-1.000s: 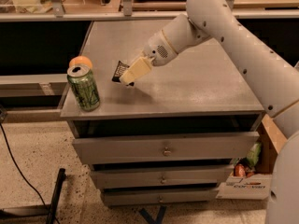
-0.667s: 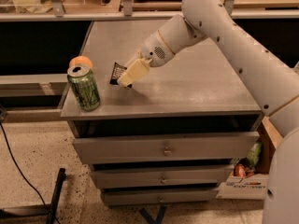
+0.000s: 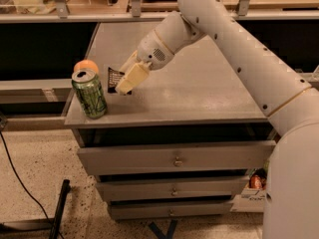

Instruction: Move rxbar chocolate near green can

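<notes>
Green can point(image 3: 89, 94) stands upright at the front left corner of the grey desk point(image 3: 209, 98), silver top up. The can serves as the reference mark for everything below.

Round orange fruit point(image 3: 85, 65) sits directly behind the can, just beside it. Cannot tell whether the two touch.

Pincer point(image 3: 124, 86) is right of the can and slightly behind it, near but apart, low over the desk top. Its cream-coloured fingers point(image 3: 132, 77) are opening around the rxbar chocolate point(image 3: 114, 76). The bar's black wrapper with white lettering sticks out of the fingers on the side facing the can. It is tilted up on edge rather than lying flat. Its lower corner is close to the desk surface, but contact there cannot be made out. A narrow strip of bare desk shows between bar and can.

White arm point(image 3: 239, 49) runs from the pincer up and away to the right of the can. It then bends down along the right edge of view, where a wide white section fills the lower corner.

Below the can, the desk front carries three drawers point(image 3: 174, 158), each with a small knob at the middle. A dark gap shows between the desk top and the uppermost drawer.

Floor below and left of the can is speckled, with a dark cable point(image 3: 15, 173) curving across it.
</notes>
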`<state>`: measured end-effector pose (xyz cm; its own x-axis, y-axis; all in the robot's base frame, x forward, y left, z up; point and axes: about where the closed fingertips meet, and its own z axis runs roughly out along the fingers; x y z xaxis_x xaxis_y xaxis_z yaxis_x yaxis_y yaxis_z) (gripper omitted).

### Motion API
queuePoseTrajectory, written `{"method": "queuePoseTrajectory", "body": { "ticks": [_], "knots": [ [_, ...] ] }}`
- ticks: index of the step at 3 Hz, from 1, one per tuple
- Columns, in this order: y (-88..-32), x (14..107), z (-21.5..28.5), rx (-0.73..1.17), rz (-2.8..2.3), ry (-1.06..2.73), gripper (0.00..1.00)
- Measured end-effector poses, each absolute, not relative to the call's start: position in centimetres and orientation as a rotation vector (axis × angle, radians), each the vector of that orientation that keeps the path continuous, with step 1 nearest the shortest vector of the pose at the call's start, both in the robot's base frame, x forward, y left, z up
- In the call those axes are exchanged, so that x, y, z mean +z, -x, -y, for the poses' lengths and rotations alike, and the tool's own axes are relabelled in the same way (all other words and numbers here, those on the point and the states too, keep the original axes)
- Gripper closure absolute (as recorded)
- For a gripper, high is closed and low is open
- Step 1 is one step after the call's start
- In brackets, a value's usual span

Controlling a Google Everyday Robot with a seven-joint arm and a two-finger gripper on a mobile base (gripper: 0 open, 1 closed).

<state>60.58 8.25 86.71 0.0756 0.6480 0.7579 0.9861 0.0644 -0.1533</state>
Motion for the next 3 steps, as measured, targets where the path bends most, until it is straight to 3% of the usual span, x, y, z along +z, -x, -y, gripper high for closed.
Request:
{"method": "queuePoseTrajectory", "body": {
  "ticks": [2,3],
  "knots": [
    [-60.57,86.47,-8.76,-0.608,1.640,1.655,0.13],
    [-60.56,86.34,-9.05,-0.604,1.637,1.654,0.00]
  ]
}}
